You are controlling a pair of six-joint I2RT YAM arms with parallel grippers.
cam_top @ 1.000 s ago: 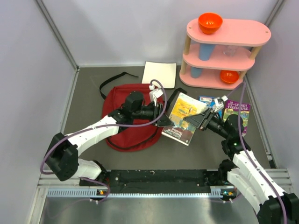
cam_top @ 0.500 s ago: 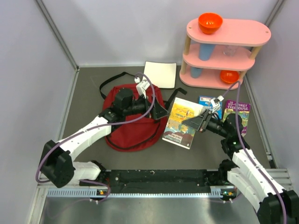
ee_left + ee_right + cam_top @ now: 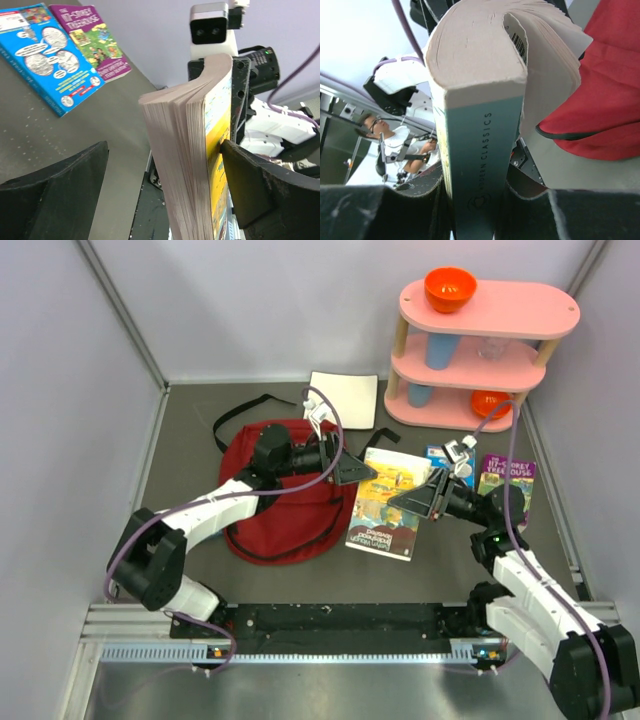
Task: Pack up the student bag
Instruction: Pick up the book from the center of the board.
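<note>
Right, from the top external view I have the student bag (image 3: 290, 532) lying flat on the surface (image 3: 190, 440), under my left arm. The yellow book (image 3: 385, 510) sits just beside its right edge. My left gripper (image 3: 358, 472) is at the book's bag-side edge and my right gripper (image 3: 418, 502) is at the opposite one. I cannot tell from here whether the bag's zipper is open.

Left wrist view: the left gripper (image 3: 162, 150) is spread wide, one finger either side of the yellow book (image 3: 192, 150) and not clamping it. A blue book (image 3: 45, 50) and a purple book (image 3: 90, 35) lie beyond.

Right wrist view: the right gripper (image 3: 475, 195) is pinching the yellow book (image 3: 475, 125) at its spine end, with the pages fanning loose towards the student bag (image 3: 612, 95).

My worry is that single narrow pinch. With the pages splayed, the book could sag or twist out. If I close the left side carelessly, it may catch only loose pages and crease them. Pushing at a bag whose mouth I can't see could just shove the fabric away.
</note>
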